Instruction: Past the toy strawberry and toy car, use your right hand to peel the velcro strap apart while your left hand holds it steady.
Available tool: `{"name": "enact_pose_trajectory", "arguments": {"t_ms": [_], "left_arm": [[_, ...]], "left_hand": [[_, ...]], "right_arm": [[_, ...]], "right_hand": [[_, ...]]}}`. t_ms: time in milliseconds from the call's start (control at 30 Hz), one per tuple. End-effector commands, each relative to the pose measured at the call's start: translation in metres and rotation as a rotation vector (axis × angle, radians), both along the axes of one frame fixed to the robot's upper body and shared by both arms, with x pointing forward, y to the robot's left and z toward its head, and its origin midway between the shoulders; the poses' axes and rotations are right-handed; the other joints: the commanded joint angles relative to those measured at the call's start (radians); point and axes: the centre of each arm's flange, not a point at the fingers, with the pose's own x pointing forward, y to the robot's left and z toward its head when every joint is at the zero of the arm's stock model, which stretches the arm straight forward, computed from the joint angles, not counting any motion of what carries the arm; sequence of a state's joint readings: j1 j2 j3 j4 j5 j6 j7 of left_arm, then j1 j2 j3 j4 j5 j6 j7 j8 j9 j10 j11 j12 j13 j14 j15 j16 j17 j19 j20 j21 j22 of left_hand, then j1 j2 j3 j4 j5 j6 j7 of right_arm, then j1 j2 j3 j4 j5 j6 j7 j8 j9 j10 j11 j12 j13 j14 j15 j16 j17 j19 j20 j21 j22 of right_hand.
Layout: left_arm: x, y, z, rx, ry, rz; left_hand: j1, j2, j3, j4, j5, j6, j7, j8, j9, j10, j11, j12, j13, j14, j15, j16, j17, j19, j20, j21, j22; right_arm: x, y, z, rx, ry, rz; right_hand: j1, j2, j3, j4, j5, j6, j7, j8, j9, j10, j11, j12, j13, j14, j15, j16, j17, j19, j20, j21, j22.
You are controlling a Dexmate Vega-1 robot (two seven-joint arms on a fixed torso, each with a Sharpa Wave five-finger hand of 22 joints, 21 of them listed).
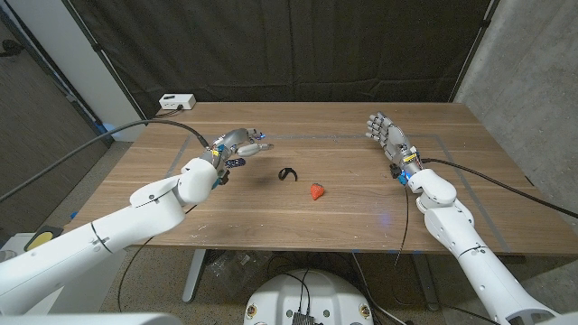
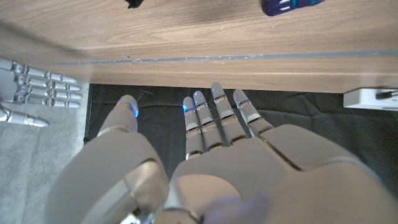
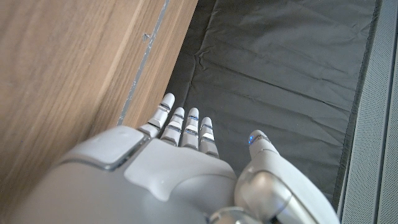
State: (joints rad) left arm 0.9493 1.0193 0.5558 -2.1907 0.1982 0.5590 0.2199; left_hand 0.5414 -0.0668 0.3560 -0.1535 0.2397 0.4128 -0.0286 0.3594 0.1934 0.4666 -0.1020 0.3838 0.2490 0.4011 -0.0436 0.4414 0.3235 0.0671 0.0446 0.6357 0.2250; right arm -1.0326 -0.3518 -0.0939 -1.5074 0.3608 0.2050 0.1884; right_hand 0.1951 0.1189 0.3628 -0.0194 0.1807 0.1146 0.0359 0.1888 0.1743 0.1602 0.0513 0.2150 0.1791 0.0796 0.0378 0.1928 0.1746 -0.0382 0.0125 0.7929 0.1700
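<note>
Black curtain hangs behind the wooden table (image 1: pixel 361 203), w/ a white power box (image 1: pixel 177 102) at the far-left corner. Landmark = toy strawberry (image 1: pixel 315 191), mid-table. Velcro strap (image 1: pixel 287 174) — small black loop — lies just left of the strawberry, slightly farther back, not touching it. Toy car (image 1: pixel 236 163), dark blue, sits well left of the strawberry, close under the left hand (image 1: pixel 240 143).

Head view gives the whole layout; left wrist view adds the car (image 2: pixel 291 5) and a bit of the strap (image 2: pixel 132 3) at its edge, plus the right hand (image 2: pixel 37 92) far off w/ fingers straight. Right wrist view has table edge & curtain beyond the right hand (image 3: pixel 186 162), no task items.

Left hand hovers over the table left of the strawberry, fingers extended, apart, holding nothing. Right hand (image 1: pixel 386 135) is well right of the strawberry — fingers straight, spread, empty.
</note>
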Motion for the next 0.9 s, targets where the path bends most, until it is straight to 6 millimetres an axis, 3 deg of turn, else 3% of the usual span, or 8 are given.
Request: {"name": "enact_pose_trajectory", "arguments": {"t_ms": [33, 267, 467, 733, 900], "left_arm": [[-0.014, -0.012, 0.014, 0.150, -0.040, 0.193], [-0.014, -0.019, 0.015, 0.189, -0.058, 0.235], [-0.010, -0.029, 0.016, 0.245, -0.076, 0.277], [-0.008, -0.047, 0.018, 0.326, -0.090, 0.300], [-0.007, -0.059, 0.023, 0.420, -0.063, 0.336]], "left_hand": [[0.049, -0.022, -0.026, -0.004, 0.008, 0.066, 0.015, 0.014, 0.007, 0.054, -0.004, 0.046, 0.025, 0.045, -0.063, 0.054, 0.044, 0.051, -0.005, 0.032, 0.013], [0.081, -0.026, -0.058, 0.005, 0.014, 0.142, 0.025, 0.022, 0.007, 0.117, -0.015, 0.109, 0.060, 0.098, -0.082, 0.122, 0.100, 0.094, -0.020, 0.062, 0.025], [0.136, -0.029, -0.071, -0.004, 0.021, 0.183, 0.037, 0.018, 0.005, 0.145, -0.016, 0.147, 0.082, 0.137, -0.095, 0.172, 0.137, 0.143, -0.032, 0.096, 0.037], [0.200, -0.054, -0.098, -0.009, 0.026, 0.273, 0.046, 0.027, 0.004, 0.189, -0.023, 0.194, 0.108, 0.165, -0.105, 0.224, 0.179, 0.165, -0.031, 0.126, 0.052], [0.221, -0.058, -0.111, -0.005, 0.030, 0.277, 0.037, 0.015, 0.003, 0.190, -0.027, 0.210, 0.122, 0.154, -0.106, 0.242, 0.203, 0.164, -0.029, 0.137, 0.059]], "right_arm": [[0.002, 0.000, -0.004, 0.010, 0.002, 0.005], [0.002, 0.000, -0.007, 0.013, 0.006, 0.006], [0.002, -0.001, -0.008, 0.016, 0.007, 0.004], [0.003, -0.003, -0.009, 0.022, 0.004, 0.003], [0.004, -0.005, -0.011, 0.030, 0.001, 0.004]], "right_hand": [[0.010, 0.002, -0.003, 0.000, 0.000, 0.011, 0.000, 0.005, 0.006, 0.007, 0.001, 0.006, 0.005, 0.009, 0.002, 0.007, 0.005, 0.006, 0.002, -0.004, 0.003], [0.009, 0.003, -0.004, 0.000, 0.000, 0.013, 0.000, 0.005, 0.006, 0.008, 0.002, 0.006, 0.005, 0.011, 0.001, 0.007, 0.006, 0.008, 0.004, -0.006, 0.003], [0.007, 0.003, -0.007, 0.001, -0.001, 0.016, -0.001, 0.005, 0.006, 0.011, 0.002, 0.006, 0.005, 0.014, 0.001, 0.008, 0.006, 0.009, 0.003, -0.009, 0.003], [0.005, 0.003, -0.009, 0.002, -0.001, 0.017, 0.000, 0.004, 0.006, 0.013, 0.001, 0.006, 0.005, 0.015, -0.001, 0.008, 0.007, 0.010, 0.004, -0.011, 0.003], [0.003, 0.002, -0.011, 0.003, -0.001, 0.017, 0.000, 0.004, 0.006, 0.015, 0.001, 0.007, 0.005, 0.018, -0.002, 0.008, 0.007, 0.013, 0.003, -0.013, 0.003]]}}
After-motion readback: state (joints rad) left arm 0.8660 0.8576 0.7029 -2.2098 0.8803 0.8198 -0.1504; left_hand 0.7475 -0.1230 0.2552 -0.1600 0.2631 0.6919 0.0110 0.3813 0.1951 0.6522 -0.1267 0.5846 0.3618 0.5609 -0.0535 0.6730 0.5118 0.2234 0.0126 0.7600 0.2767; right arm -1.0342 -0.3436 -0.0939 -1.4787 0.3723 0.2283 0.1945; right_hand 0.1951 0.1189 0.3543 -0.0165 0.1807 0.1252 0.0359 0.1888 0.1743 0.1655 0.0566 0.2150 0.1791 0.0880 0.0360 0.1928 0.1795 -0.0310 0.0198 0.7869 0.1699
